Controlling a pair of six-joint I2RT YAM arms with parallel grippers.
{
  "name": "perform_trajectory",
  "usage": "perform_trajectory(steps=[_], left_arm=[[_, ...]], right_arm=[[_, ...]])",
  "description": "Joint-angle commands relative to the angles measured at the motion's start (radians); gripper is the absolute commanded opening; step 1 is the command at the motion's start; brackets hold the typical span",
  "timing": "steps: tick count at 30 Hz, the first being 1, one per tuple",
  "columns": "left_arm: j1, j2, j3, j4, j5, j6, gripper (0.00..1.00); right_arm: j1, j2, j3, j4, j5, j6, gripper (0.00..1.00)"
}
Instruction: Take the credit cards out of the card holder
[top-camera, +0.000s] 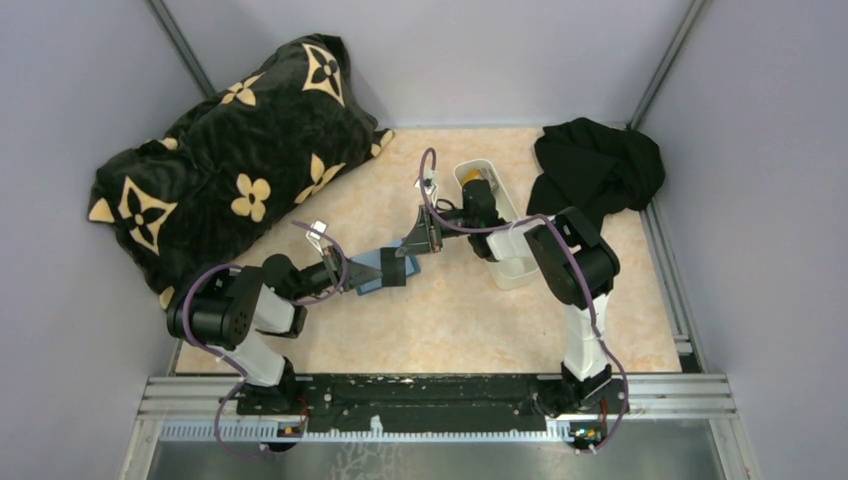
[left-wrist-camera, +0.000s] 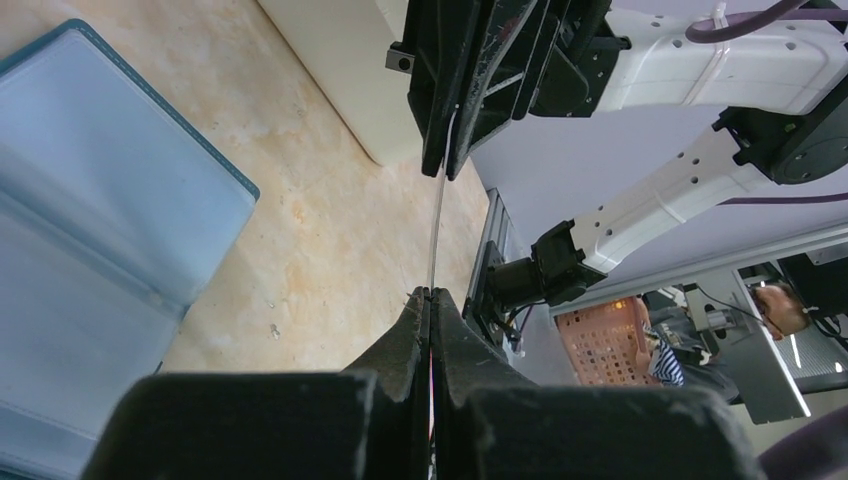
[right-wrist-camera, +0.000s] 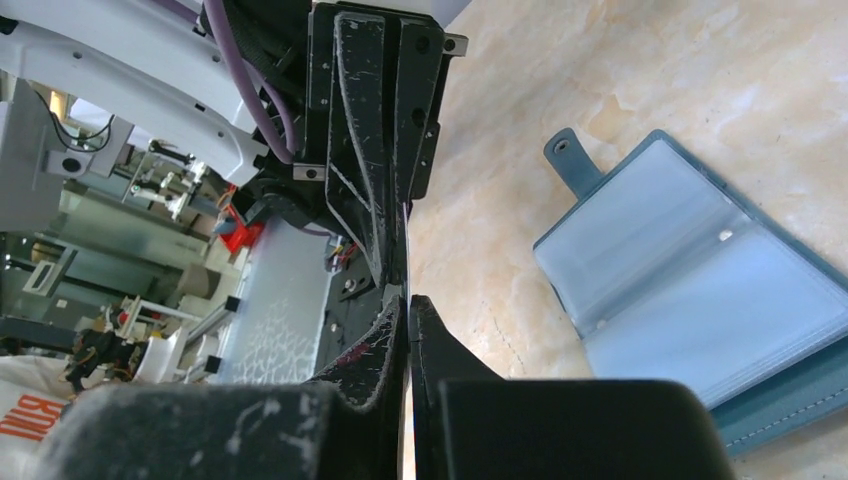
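Marbled beige tabletop (top-camera: 450, 330) between grey walls is my ground. A big black blanket (top-camera: 230, 170) patterned with cream flowers and stars lies at the far left, a black cloth (top-camera: 595, 165) at the far right, and a white tray (top-camera: 515, 268) beside my right arm. Near the middle the card holder (top-camera: 366, 270) lies open and flat, pale sleeves up; whether more cards sit in them I cannot tell. Close by it one credit card (left-wrist-camera: 437, 230) hangs edge-on in the air, my left gripper (left-wrist-camera: 431, 297) clamped on one end and my right gripper (right-wrist-camera: 408, 302) clamped on the other. That double hold is the risk, I judge. If both arms pull or twist out of step, the thin card could bend or slide from a pinch. If one lets go while the other bites only the very edge, it may swing and drop. Readable writing is scarce: the blanket carries motifs only, and the red letters on a white bag off the table are cut off.
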Motion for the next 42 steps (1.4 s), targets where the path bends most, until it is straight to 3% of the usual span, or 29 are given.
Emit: perform_trajectory(steps=[1, 2, 4, 7, 10, 12, 15, 22, 27, 31, 42], left_arm=[[-0.004, -0.014, 0.005, 0.28, -0.006, 0.019, 0.0], [-0.003, -0.013, 0.008, 0.279, -0.005, 0.019, 0.01], [-0.003, -0.007, 0.007, 0.279, -0.008, 0.018, 0.19], [0.001, 0.005, -0.017, 0.279, -0.045, 0.018, 0.36], [0.007, 0.0, -0.058, 0.279, -0.104, 0.033, 0.4], [0.011, -0.004, -0.073, 0.279, -0.124, 0.039, 0.45], [0.014, 0.013, -0.066, 0.278, -0.106, 0.028, 0.55], [0.013, 0.04, -0.051, 0.266, -0.111, 0.057, 0.55], [0.013, 0.023, -0.044, 0.199, -0.128, 0.09, 0.55], [0.014, 0.005, -0.06, 0.185, -0.143, 0.128, 0.56], [0.012, -0.113, -0.05, -0.085, -0.217, 0.237, 0.57]], right_arm=[[0.009, 0.004, -0.015, 0.13, -0.005, 0.036, 0.0], [0.007, 0.003, -0.017, 0.14, -0.001, 0.045, 0.0], [0.0, -0.004, -0.014, 0.147, 0.007, 0.055, 0.0], [-0.018, -0.027, -0.01, 0.172, 0.032, 0.09, 0.0], [-0.058, -0.071, -0.024, 0.183, 0.114, 0.102, 0.0], [-0.09, -0.12, -0.037, 0.127, 0.194, 0.052, 0.0], [-0.131, -0.21, -0.013, -0.117, 0.344, -0.104, 0.0], [-0.204, -0.329, 0.178, -0.586, 0.855, -0.359, 0.0], [-0.239, -0.31, 0.22, -0.644, 1.067, -0.419, 0.0], [-0.275, -0.301, 0.203, -0.639, 1.112, -0.418, 0.0], [-0.303, -0.255, 0.16, -0.587, 1.081, -0.41, 0.0]])
